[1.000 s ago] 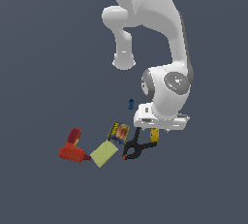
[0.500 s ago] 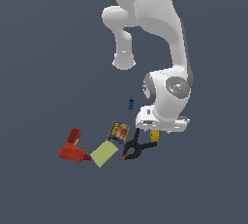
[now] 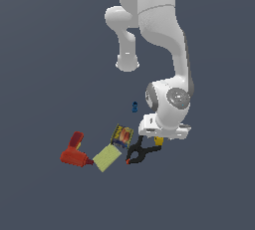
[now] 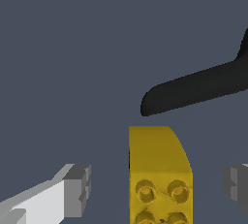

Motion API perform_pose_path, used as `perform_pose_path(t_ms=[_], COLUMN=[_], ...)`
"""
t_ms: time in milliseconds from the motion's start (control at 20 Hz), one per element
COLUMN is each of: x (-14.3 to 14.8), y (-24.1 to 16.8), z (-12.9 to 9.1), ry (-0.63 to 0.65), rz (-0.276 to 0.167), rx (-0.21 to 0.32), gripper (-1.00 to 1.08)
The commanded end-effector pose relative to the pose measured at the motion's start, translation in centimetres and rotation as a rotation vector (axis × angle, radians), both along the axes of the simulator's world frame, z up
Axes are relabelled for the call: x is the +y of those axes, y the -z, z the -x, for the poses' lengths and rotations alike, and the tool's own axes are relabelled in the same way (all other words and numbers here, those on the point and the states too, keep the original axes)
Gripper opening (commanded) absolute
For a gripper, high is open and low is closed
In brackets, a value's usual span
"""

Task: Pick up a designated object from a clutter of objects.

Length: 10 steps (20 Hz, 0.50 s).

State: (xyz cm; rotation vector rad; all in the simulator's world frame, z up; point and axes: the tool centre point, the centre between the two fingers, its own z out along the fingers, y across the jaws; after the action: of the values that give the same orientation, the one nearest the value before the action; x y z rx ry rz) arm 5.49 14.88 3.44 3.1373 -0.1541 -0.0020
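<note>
Open fingers (image 4: 77,189) flank the yellow block (image 4: 157,169), seemingly untouched.

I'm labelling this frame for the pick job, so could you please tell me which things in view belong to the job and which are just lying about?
Part of the job:
- yellow block, between the open fingers
- gripper

Lying about:
- black clamp
- printed can
- yellow-green pad
- red drill
- small blue piece

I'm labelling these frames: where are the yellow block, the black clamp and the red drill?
yellow block (image 4: 159,169), wrist view, its front upper edge.
black clamp (image 3: 141,153), exterior view, its middle.
red drill (image 3: 74,152), exterior view, its body.
</note>
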Motion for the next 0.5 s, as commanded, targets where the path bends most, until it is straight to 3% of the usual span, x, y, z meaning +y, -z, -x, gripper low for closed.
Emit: perform_pose_path(t_ms=[0, 200, 250, 450], x=[0.03, 0.03, 0.03, 0.03], y=[0.86, 1.24, 1.24, 1.24], z=[-0.03, -0.13, -0.13, -0.13], ry=[0.0, 0.001, 0.001, 0.001], rz=[0.0, 0.0, 0.0, 0.0], rx=[-0.001, -0.001, -0.001, -0.001], gripper=[1.0, 1.0, -1.0, -1.0])
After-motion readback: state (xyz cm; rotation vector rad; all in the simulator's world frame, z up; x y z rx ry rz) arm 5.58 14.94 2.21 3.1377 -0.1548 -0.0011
